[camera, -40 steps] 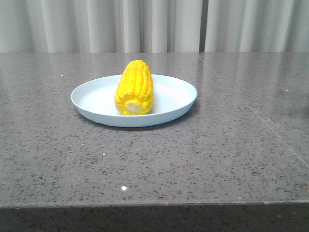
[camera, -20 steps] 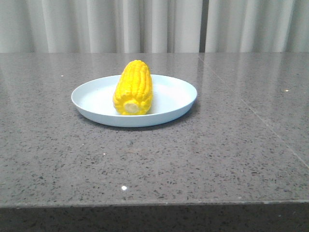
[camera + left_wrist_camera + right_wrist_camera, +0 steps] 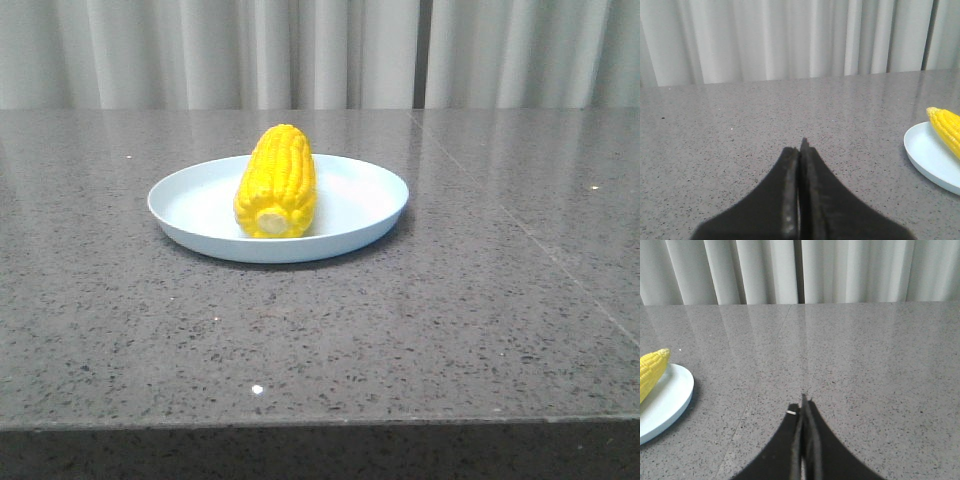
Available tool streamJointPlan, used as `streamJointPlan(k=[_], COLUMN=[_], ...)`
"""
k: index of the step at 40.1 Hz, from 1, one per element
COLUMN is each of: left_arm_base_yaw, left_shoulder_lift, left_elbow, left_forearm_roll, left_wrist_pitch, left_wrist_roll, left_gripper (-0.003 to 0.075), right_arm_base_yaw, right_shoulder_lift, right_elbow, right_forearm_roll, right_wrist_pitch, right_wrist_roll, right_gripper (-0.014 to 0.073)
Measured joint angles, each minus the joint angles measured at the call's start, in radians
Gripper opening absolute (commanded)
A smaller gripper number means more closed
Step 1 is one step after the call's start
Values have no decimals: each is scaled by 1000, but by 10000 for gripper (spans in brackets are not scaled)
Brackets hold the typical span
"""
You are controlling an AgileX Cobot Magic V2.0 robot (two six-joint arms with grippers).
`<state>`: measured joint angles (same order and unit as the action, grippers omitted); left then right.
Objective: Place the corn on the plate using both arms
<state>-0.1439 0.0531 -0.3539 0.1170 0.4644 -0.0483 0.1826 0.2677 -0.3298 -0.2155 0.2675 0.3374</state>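
The yellow corn (image 3: 277,182) lies on the pale blue plate (image 3: 365,205) in the middle of the table, its pale stub end toward the camera. No gripper shows in the front view. In the left wrist view my left gripper (image 3: 800,150) is shut and empty over bare table, with the plate (image 3: 927,157) and the corn (image 3: 946,127) off to one side. In the right wrist view my right gripper (image 3: 802,407) is shut and empty, with the plate (image 3: 665,402) and the corn (image 3: 651,371) apart from it.
The grey speckled stone table (image 3: 400,320) runs to a front edge near the camera. Pale curtains (image 3: 320,50) hang behind its far edge. A seam in the tabletop (image 3: 530,235) runs diagonally on the right.
The corn has shifted very slightly to the left on the plate since a second ago. Nothing has moved in the last half second.
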Motion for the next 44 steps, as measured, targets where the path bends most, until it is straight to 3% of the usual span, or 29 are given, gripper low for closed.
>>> streamJointPlan(k=[44], left_arm_base_yaw=[13], left_shoulder_lift=[-19], left_elbow=[40], left_forearm_roll=[-3], left_wrist_pitch=[-47], left_wrist_roll=[0], left_gripper=[-20], right_arm_base_yaw=[0], right_shoulder_lift=[0], right_elbow=[6], right_forearm_roll=[0], right_wrist_pitch=[0], right_wrist_roll=[0], right_gripper=[-68])
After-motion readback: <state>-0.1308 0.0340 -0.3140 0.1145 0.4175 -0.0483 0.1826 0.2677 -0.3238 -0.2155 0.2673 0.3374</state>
